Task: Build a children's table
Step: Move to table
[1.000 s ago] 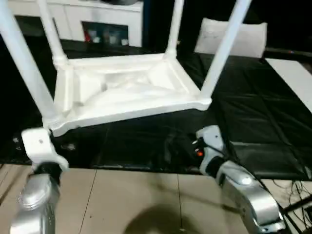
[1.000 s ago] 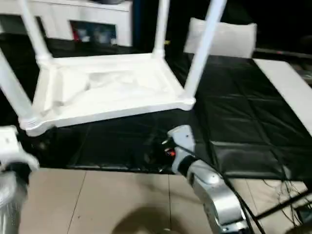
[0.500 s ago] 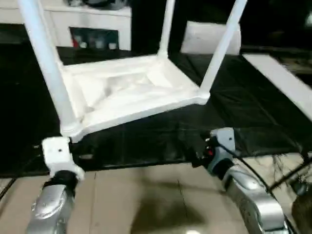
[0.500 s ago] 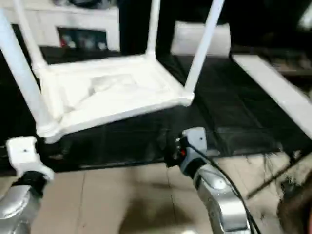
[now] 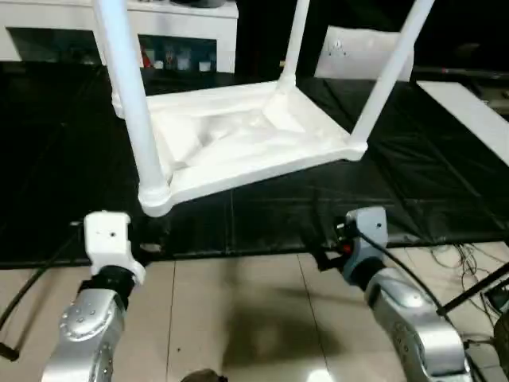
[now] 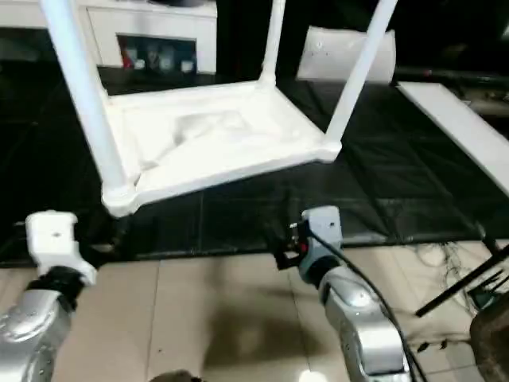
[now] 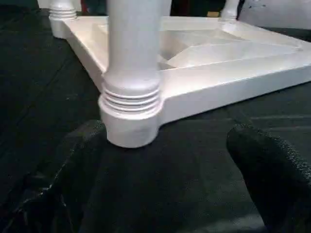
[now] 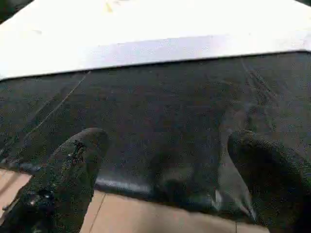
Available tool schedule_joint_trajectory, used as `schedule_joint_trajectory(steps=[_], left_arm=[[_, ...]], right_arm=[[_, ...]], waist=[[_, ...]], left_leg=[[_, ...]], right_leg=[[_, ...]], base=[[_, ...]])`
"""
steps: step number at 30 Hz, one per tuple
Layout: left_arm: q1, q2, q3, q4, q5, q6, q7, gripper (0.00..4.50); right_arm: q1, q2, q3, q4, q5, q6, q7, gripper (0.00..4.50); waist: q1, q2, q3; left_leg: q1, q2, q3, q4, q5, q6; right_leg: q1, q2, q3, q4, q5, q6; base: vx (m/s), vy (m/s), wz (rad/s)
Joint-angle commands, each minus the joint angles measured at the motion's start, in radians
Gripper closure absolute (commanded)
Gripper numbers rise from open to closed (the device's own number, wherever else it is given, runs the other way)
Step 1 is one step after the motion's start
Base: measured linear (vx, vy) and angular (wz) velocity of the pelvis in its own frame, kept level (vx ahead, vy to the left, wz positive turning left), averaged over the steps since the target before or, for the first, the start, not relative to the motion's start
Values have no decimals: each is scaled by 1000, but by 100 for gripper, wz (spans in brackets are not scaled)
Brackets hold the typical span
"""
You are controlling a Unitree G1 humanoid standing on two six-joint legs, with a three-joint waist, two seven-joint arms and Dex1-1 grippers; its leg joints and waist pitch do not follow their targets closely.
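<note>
The children's table (image 5: 238, 143) lies upside down on a black mat, its ribbed underside facing up. Several white legs stand in its corner sockets, and the nearest leg (image 5: 131, 103) rises at the front left. My left gripper (image 7: 167, 138) is open, low over the mat, just in front of that leg's corner socket (image 7: 130, 121) and not touching it. My right gripper (image 8: 167, 141) is open over the mat's front edge, apart from the table, with nothing between its fingers. Both silver forearms reach in from the tiled floor side.
The black mat (image 5: 445, 191) ends at a beige tiled floor (image 5: 238, 318). A flat white sheet (image 5: 469, 111) lies at the right, and a white panel (image 5: 362, 52) leans behind the table. White cabinets (image 5: 167, 24) stand at the back. Cables (image 5: 469, 263) trail at the right.
The head camera has shifted and tilted, so the whole picture has moved. The table stays upside down on the mat. Both grippers stay open near the mat's front edge.
</note>
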Motion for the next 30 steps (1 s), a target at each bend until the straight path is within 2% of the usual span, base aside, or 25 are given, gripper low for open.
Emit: schedule_joint_trajectory(steps=[1,3,4,5,6,7,8,9,10,11,12,13,14,15,16,19,20,21,22,24,25,26,28,29,30], left_arm=[[8,1,-5,3,14,-30,0,5],[9,-1,-3,2,16,-34,2,5],[10,-2,-2,-2,23,-34,7,5],[9,1,-5,-10,37,-32,12,5],[8,3,-8,-12,42,-31,14,5],[7,6,-13,-14,45,-31,14,5],[5,7,-18,-18,46,-29,14,5],[0,4,-24,-22,42,-26,13,5],[-1,3,-25,-22,41,-27,13,5],[-6,9,-35,-21,44,-29,5,5],[-10,13,-45,-20,51,-30,-1,5],[-13,16,-51,-19,56,-31,-5,5],[-18,15,-56,-19,63,-29,-3,5],[-20,12,-56,-18,63,-27,-2,5],[-22,10,-56,-18,62,-27,0,5],[-28,8,-61,-17,62,-25,-2,5],[-31,8,-65,-16,66,-25,-1,5],[-32,8,-66,-16,68,-26,1,5],[-32,7,-67,-17,71,-27,4,5],[-24,-2,-63,-34,79,-29,32,5],[-19,-7,-60,-42,81,-31,42,5],[-12,-16,-53,-52,80,-41,51,5],[24,-42,-38,-101,53,-69,54,5],[73,-61,-30,-150,26,-87,50,5],[77,-62,-30,-154,24,-89,49,5]], right_arm=[[-6,-17,9,-15,3,-2,31,0],[-6,-19,11,-17,3,-3,35,0],[-7,-20,14,-20,7,-3,45,0],[-9,-20,16,-20,10,-2,54,0],[-11,-19,15,-18,10,-3,55,0],[-12,-19,14,-15,9,-4,54,0],[-13,-20,13,-12,7,-7,53,0],[-14,-23,13,-6,-1,-21,50,0],[-14,-24,13,-4,-4,-26,50,0],[-12,-18,5,2,-5,-36,40,0],[-10,-19,2,4,-6,-39,38,0],[-10,-20,0,6,-8,-40,38,0],[-8,-23,-2,6,-10,-42,41,0],[-6,-23,-4,5,-10,-42,41,0],[-4,-23,-5,3,-10,-42,41,0],[-2,-25,-10,0,-6,-42,40,0],[0,-24,-14,-1,-2,-42,37,0],[1,-24,-16,-1,-1,-43,36,0],[3,-25,-18,-2,0,-43,37,0],[9,-30,-22,-7,8,-45,49,0],[11,-30,-24,-9,13,-43,53,0],[12,-32,-25,-11,18,-43,57,0],[18,-38,-25,-17,25,-47,71,0],[23,-45,-25,-21,26,-48,79,0],[24,-45,-25,-21,26,-48,79,0]], waist=[[4,3,-24],[-15,9,-11],[-31,36,-2],[-21,55,12],[-4,55,5],[-10,22,-12],[-8,-34,-43],[-15,3,-37],[-50,-11,3],[-52,-5,25],[-60,25,17],[-78,47,10],[-85,17,-8],[-82,58,-10],[-88,63,-21],[-90,18,-28],[-82,-31,-33],[-65,-64,-46],[-13,-90,-41],[25,-73,-42],[25,-73,-42],[33,-61,-35],[58,-17,-45],[58,31,-60],[45,66,-68]], left_leg=[[37,218,-138,-96,-491,-71],[49,226,-149,-74,-577,-52],[57,213,-144,-132,-794,-111],[-36,124,-144,-315,-970,-171],[-28,89,-113,-318,-915,-146],[7,55,-122,-285,-720,-80],[6,77,-99,-115,-471,-37],[58,141,-122,119,-273,31],[-24,173,-123,192,-94,86],[23,187,-127,154,-98,24],[123,190,-148,44,-343,-40],[158,191,-175,-70,-629,-79],[195,312,-269,-218,-890,12],[205,273,-267,-190,-734,143],[230,253,-253,-168,-609,212],[226,232,-191,-185,-327,353],[220,185,-107,-190,-257,321],[181,132,-78,-142,-265,288],[155,36,-26,36,-197,231],[46,56,-67,101,-26,122],[46,56,-67,101,-26,122],[22,83,-71,99,81,81],[-20,131,-79,-10,289,65],[14,169,-90,-103,492,124],[88,245,-150,-105,483,173]], right_leg=[[-9,-176,79,-105,-462,-162],[12,-168,43,-137,-687,-148],[25,-75,-21,-108,-686,-98],[128,48,-88,45,-427,-80],[147,111,-96,86,-281,-56],[133,81,-54,37,-317,-70],[135,-115,20,-112,-640,-84],[105,-288,76,-240,-752,-185],[156,-331,70,-272,-793,-245],[146,-207,7,-214,-895,-300],[133,-62,-91,-128,-786,-278],[108,43,-106,-28,-591,-228],[17,80,-24,151,-261,-96],[-29,74,-12,172,-175,-32],[-63,75,-16,179,-131,-19],[-100,65,-14,154,8,-48],[-67,26,35,37,51,-104],[10,0,104,-8,-51,-95],[54,-56,205,-125,-600,-92],[138,-66,252,-83,-341,-287],[138,-66,252,-83,-341,-287],[131,-56,205,-91,-58,-394],[124,-8,111,-70,164,-386],[103,83,29,-9,283,-259],[21,113,-6,66,196,-176]], base=[[-54,-34,-6],[0,0,0],[0,0,0],[-86,32,7],[-74,32,14],[-51,-10,44],[13,-33,26],[-3,-60,61],[7,23,34],[50,48,28],[65,75,-7],[98,68,13],[114,55,8],[114,55,8],[155,22,-17],[151,8,-9],[309,-69,-8],[228,-77,0],[264,-115,15],[290,-77,17],[274,-48,5],[250,-24,2],[249,-2,-2],[202,71,-4],[202,71,-4]])
